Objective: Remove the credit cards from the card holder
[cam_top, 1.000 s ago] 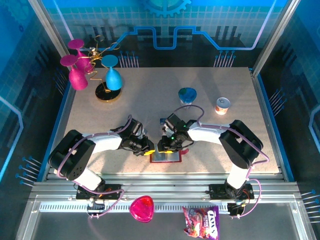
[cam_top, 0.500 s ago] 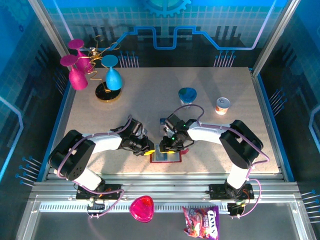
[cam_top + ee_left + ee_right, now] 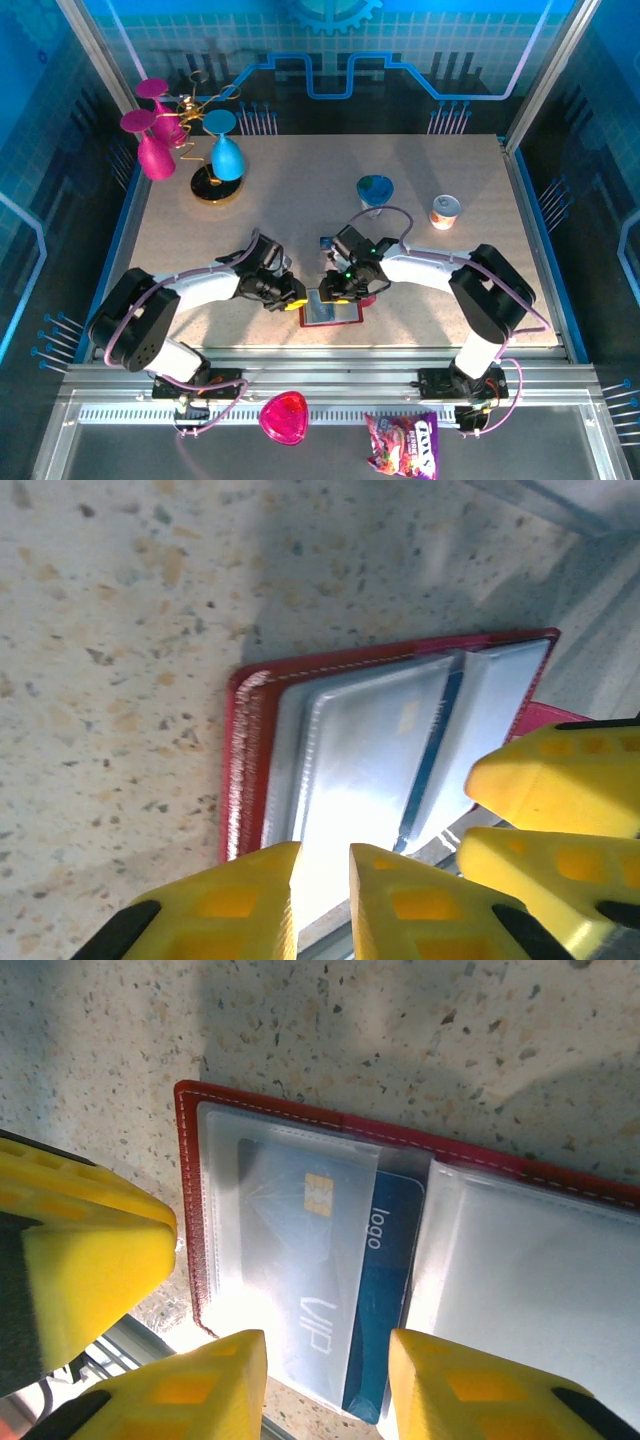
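Over the card holder [image 3: 334, 316], which lies open and flat with its clear pockets facing up, both grippers come in close. The left gripper [image 3: 322, 860] sits at the holder's left edge. Its jaws stand narrow with the rim of the outer pocket running in between them, but they are not yet closed on the holder. The right gripper [image 3: 325, 1360] hangs over the same half of the holder from the far side. Its jaws are partly open and hold nothing, and its fingers [image 3: 200, 1390] stand either side of one end of the blue card [image 3: 395, 1290].

That card is inside the pocket nearest the holder's left edge. Its long axis runs parallel to the holder's fold and points straight toward the right gripper. Most of the card lies under the clear sheet. Only a dark strip along its long side, the side toward the fold, is bare, so the pocket mouth seems to face the fold. Judging by this, the card must slide toward the fold, away from the left gripper. The right gripper is the nearer one to take it, at the exposed strip. Whether other cards lie behind the blue one cannot be told.
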